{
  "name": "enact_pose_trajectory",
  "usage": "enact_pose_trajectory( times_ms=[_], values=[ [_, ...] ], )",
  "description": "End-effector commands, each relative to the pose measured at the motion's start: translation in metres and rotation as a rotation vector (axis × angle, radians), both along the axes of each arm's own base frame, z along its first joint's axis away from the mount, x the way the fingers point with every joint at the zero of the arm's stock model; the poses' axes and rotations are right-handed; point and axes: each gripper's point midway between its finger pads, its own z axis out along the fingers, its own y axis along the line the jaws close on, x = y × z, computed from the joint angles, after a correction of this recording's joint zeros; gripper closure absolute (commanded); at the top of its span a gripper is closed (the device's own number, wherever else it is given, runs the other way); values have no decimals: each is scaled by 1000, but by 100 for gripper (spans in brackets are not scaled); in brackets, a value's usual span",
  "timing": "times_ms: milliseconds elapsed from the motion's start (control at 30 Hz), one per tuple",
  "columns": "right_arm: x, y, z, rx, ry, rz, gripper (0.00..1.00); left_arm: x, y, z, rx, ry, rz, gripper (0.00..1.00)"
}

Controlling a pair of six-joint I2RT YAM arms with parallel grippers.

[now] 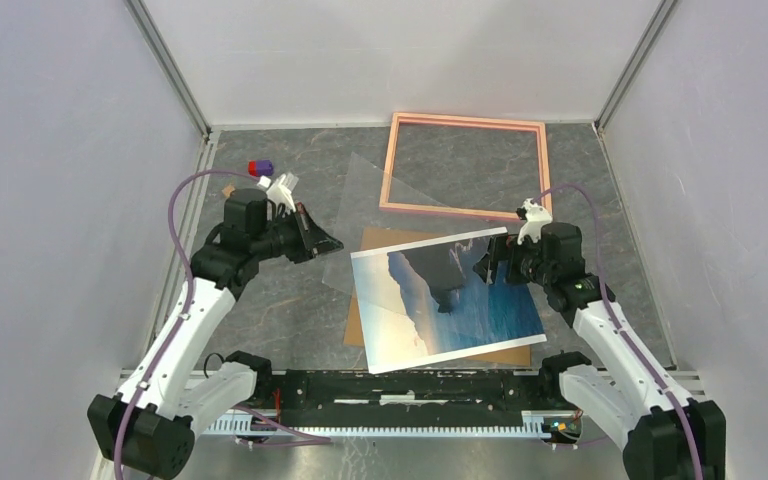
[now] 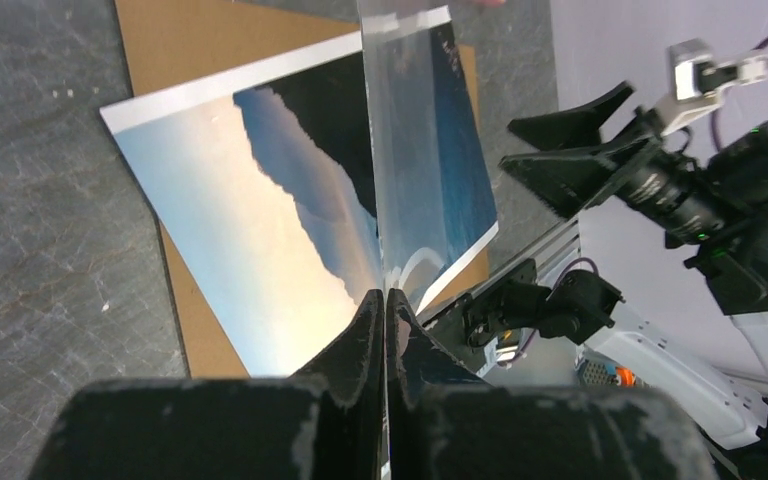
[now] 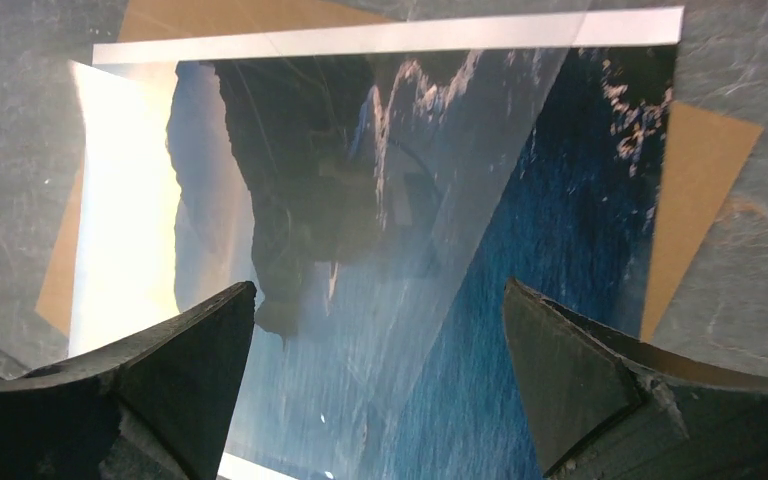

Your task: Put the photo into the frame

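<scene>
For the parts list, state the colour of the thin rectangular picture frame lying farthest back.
Salmon pink; the thin rectangular frame shows best in the top external view.

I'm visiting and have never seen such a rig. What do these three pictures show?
Two robot arms, left and right, stand at a table's near edge. One picture looks down from above; the other two come from wrist cameras. On the table lie a pink picture frame and a seaside photo resting on a brown backing board. The left end effector is shut on a clear sheet; the right end effector hangs open over the photo, holding nothing.
</scene>
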Motion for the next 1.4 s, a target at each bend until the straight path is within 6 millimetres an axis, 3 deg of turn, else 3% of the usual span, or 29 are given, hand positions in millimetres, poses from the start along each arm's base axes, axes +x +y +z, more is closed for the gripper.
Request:
enact_pose_trajectory(
  times_ms=[0,167,367,467,667,800,1000,1133,1267,1367],
  values=[
    [2,8,4,45,23,17,2,13,3,39,2,-92,23,98],
    [0,10,-10,51,9,43,2,26,-2,53,10,-136,-38,98],
    [6,9,-27,59,9,26,2,35,-13,79,27,-314,-178,98],
    [16,6,-24,60,1,-6,2,47,-10,87,59,-386,-165,98],
    [39,-3,1,44,-85,-70,3,82,-18,104,44,-455,-145,98],
    [60,-23,18,-18,-133,-146,2,130,-9,91,56,-377,-24,98],
    [83,-30,26,4,-142,-162,2,197,17,63,-190,-190,175,98],
    [89,-31,11,28,-79,-162,2,225,27,47,-283,-129,204,98],
    [95,-23,9,105,-67,-136,2,244,40,28,-342,-75,241,98],
    [96,-9,2,180,-24,-94,2,259,65,9,-400,-25,308,98]
  ],
)
